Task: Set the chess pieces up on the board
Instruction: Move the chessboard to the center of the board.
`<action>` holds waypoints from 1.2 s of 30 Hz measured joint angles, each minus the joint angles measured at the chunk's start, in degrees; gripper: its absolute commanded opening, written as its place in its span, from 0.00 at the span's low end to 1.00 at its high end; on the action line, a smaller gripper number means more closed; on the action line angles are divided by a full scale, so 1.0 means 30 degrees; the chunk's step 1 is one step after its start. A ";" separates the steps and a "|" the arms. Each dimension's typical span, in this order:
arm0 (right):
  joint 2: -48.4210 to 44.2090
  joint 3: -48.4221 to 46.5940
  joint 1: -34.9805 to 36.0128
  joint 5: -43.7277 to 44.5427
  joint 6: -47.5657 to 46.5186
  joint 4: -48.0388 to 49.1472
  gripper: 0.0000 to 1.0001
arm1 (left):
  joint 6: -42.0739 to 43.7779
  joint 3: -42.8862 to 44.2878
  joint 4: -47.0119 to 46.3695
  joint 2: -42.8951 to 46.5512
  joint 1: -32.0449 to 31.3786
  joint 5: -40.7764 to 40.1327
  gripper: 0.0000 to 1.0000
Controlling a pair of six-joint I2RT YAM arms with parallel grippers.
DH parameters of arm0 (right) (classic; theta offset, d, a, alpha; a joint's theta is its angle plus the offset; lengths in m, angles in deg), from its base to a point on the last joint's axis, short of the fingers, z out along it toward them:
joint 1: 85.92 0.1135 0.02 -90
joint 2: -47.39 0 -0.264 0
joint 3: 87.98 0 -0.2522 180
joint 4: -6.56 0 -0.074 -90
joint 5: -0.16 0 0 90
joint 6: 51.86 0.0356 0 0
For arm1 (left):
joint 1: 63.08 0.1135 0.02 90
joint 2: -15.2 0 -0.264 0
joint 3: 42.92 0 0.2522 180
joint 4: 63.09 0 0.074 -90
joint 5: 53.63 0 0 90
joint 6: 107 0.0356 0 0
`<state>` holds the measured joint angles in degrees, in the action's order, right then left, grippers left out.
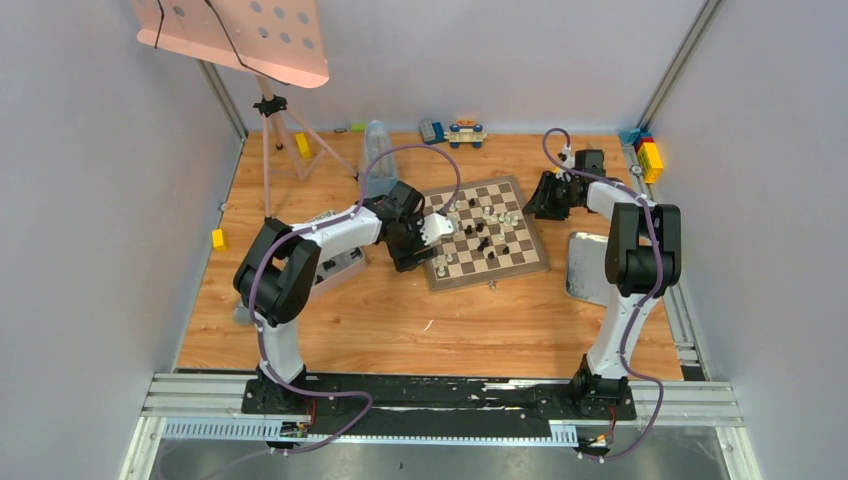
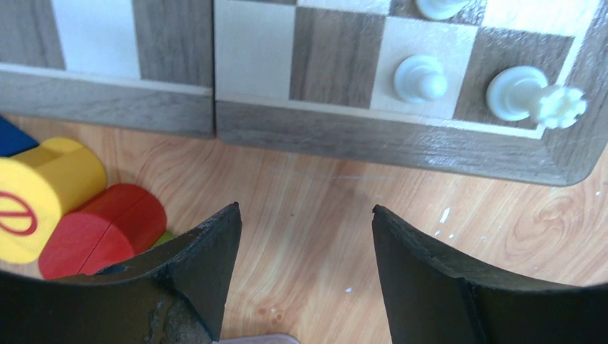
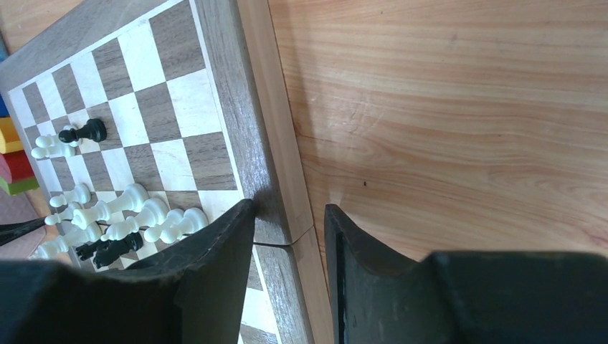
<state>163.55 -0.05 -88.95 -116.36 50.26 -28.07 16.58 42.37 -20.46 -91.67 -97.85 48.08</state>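
Top external view, board (image 1: 492, 274) seen mid-table, chess pieces (image 1: 483, 228) scattered across it, left gripper (image 2: 305, 215) spread open, empty, beside its edge, right gripper (image 3: 290, 208) parted narrowly over the opposite border, nothing gripped.

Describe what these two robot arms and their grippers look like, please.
Both the left arm and right arm have slim white tubes joined by chunky black joints, with a purple cable looping along each. The left gripper and right gripper each end in two curved black fingers, scuffed at the edges.
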 measured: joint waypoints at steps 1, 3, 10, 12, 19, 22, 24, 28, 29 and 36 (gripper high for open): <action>0.0000 0.0058 0.0000 -0.0080 -0.0022 0.0066 0.38 | -0.0007 0.0051 -0.0022 -0.0124 -0.0080 0.0058 0.75; -0.0073 0.0248 0.0000 -0.0335 -0.0058 0.0240 0.36 | -0.0051 0.0073 -0.0073 -0.0284 -0.0240 0.0219 0.74; -0.0612 0.1158 0.0036 -0.1042 -0.0291 0.0561 0.31 | -0.0299 0.0102 -0.0262 -0.0634 -0.0437 0.0678 0.69; -0.0780 0.1413 0.0036 -0.1042 -0.0401 0.0750 0.30 | -0.0386 0.0109 -0.0306 -0.0641 -0.0452 0.0750 0.69; -0.1938 0.2994 0.0073 -0.1056 -0.0831 0.1217 0.25 | -0.0750 0.0109 -0.0087 -0.0670 -0.0663 0.0991 0.66; -0.2441 0.3687 0.0080 -0.0998 -0.1042 0.1508 0.24 | -0.0874 0.0109 0.0146 -0.0670 -0.0801 0.0991 0.66; -0.2667 0.4036 0.0117 -0.0947 -0.1144 0.1770 0.23 | -0.0962 0.0109 0.0270 -0.0663 -0.0874 0.0998 0.65; -0.3381 0.4881 0.0481 -0.0554 -0.1494 0.2164 0.22 | -0.1035 -0.0138 0.0554 -0.0430 -0.0976 0.0940 0.65; -0.3526 0.5049 0.0583 -0.0517 -0.1596 0.2193 0.22 | -0.1042 -0.0255 0.0678 -0.0321 -0.0998 0.0918 0.65; -0.4568 0.6302 0.1158 -0.0517 -0.2171 0.2295 0.19 | -0.1129 -0.1005 0.1494 0.0415 -0.1064 0.0918 0.64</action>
<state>149.85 18.86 -85.47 -117.91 43.75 -21.18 13.19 39.35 -15.98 -90.42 -101.04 50.83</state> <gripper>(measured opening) 0.236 0.645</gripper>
